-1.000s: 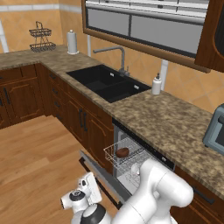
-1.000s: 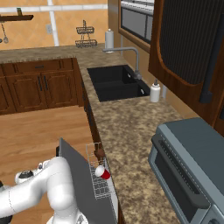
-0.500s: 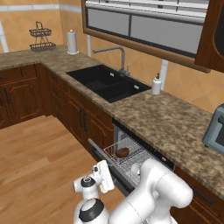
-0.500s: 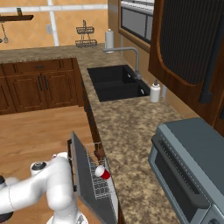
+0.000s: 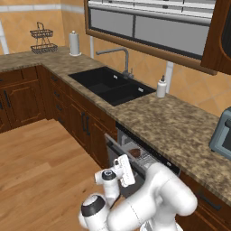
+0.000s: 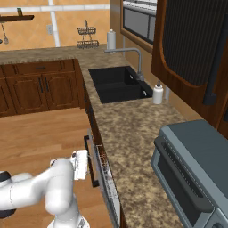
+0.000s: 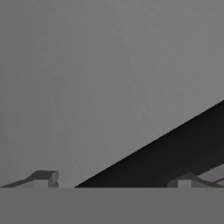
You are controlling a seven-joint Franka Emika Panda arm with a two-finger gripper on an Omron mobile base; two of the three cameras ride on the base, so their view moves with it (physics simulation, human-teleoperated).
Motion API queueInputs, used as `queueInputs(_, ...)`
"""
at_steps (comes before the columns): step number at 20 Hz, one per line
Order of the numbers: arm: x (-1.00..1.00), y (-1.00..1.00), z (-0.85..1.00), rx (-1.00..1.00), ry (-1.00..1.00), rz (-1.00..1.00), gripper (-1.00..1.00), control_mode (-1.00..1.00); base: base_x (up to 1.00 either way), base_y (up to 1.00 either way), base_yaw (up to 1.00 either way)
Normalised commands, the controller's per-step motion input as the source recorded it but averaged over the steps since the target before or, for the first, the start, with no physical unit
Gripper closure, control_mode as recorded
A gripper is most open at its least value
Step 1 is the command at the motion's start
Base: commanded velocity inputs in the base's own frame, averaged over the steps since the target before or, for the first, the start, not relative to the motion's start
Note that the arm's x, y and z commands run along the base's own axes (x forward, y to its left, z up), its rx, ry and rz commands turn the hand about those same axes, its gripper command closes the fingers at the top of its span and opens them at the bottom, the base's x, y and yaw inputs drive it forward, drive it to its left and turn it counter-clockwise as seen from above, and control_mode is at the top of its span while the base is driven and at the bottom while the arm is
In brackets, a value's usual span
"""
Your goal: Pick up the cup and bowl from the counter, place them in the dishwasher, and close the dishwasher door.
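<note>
Task status: late stage, by judgement. Bowl [image 5: 135, 152] lay in the dishwasher [image 5: 135, 155] rack at frame centre; cup could not be made out, and none stood on the tabletop [image 5: 176, 124], so it was presumably loaded. Door [image 6: 97, 162] stood nearly upright, a narrow gap left; final closing remained. Gripper [image 5: 124, 170] sat against the door's outer face, lower centre of the left base view; in the hand view the fingers [image 7: 41, 179] showed spread apart, holding nothing, grey panel close ahead. Surface: speckled granite, carrying black sink [image 5: 108, 85], soap bottle [image 5: 161, 87], toaster oven [image 6: 196, 171]. Room: dark cabinets, wooden floor [image 5: 40, 162].
</note>
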Motion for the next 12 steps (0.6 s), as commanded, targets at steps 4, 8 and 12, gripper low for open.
queueInputs(4, 0.33, -0.99, -0.60, -0.34, -0.05, -0.44, -1.00, -1.00, 0.00, 0.00, 0.00)
queueInputs(8, 0.35, -0.82, -0.83, -0.35, -0.03, -0.40, -1.00, -1.00, 0.00, 0.00, 0.00)
queueInputs(12, 0.42, -0.61, -0.87, -0.34, -0.03, -0.34, -1.00, -1.00, 0.00, 0.00, 0.00)
